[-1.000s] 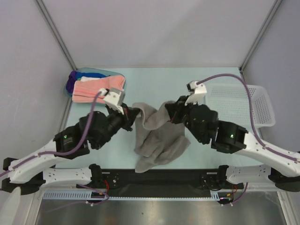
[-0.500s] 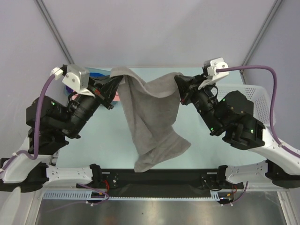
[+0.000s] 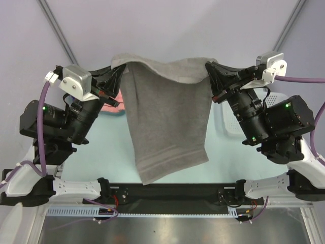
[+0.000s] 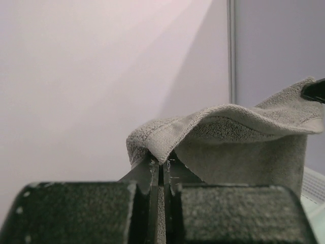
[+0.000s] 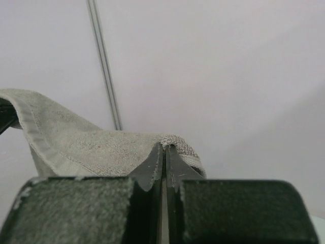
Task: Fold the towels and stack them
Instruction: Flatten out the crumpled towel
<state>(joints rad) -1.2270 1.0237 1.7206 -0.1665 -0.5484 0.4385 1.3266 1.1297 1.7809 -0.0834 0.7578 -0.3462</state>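
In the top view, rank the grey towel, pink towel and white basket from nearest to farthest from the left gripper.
1. grey towel: pinched in the left gripper.
2. pink towel: close by, left side.
3. white basket: across on the right.

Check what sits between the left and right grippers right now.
Only the grey towel: its top edge spans from left gripper to right gripper, a corner pinched in each. Clearest in the top view.

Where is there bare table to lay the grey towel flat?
Bare table shows between the left arm and the hanging grey towel, and between towel and right arm. Far-left is crowded by the pink towel; the basket takes the right.
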